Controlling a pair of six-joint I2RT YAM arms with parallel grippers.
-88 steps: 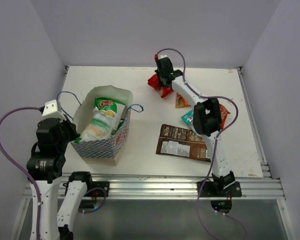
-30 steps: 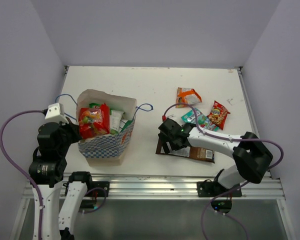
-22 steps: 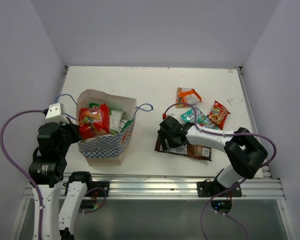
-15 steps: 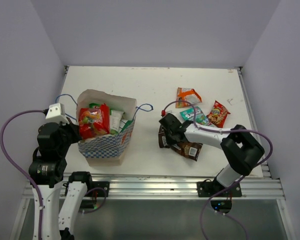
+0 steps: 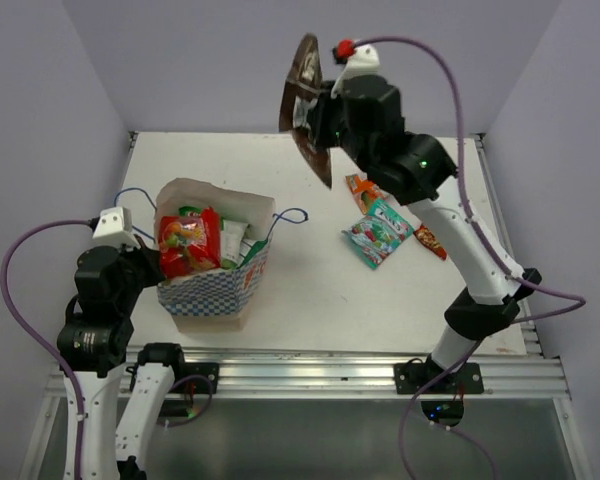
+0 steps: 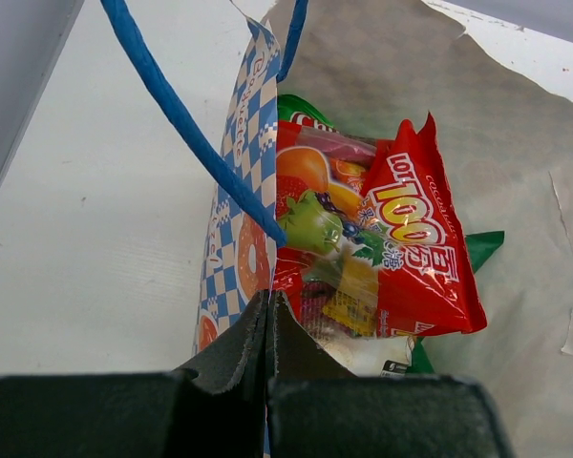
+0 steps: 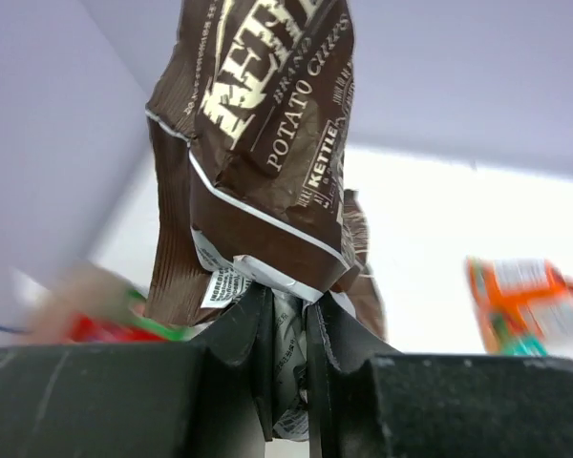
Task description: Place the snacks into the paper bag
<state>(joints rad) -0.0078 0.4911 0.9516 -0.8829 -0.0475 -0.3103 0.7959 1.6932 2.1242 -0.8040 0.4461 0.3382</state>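
The paper bag (image 5: pixel 208 296) stands at the left, white with a blue checked band and blue cord handles (image 6: pixel 168 107). In it lie a red candy pack (image 5: pixel 185 243), also in the left wrist view (image 6: pixel 411 239), and green-white chip bags (image 5: pixel 233 240). My left gripper (image 6: pixel 268 310) is shut on the bag's left wall (image 6: pixel 241 200). My right gripper (image 7: pixel 288 348) is shut on the large brown chip bag (image 7: pixel 258 134) and holds it high in the air (image 5: pixel 305 100), right of the paper bag. An orange pack (image 5: pixel 362 189), a teal pack (image 5: pixel 377 230) and a red pack (image 5: pixel 429 241) lie on the table.
The white table (image 5: pixel 310 290) is walled by lilac panels on three sides. The right arm (image 5: pixel 460 240) reaches up over the loose packs. A metal rail (image 5: pixel 310 375) runs along the near edge.
My right gripper has lifted the brown chip bag off the table, high up and toward the back. The teal and orange packs have shifted. The left arm has not moved.
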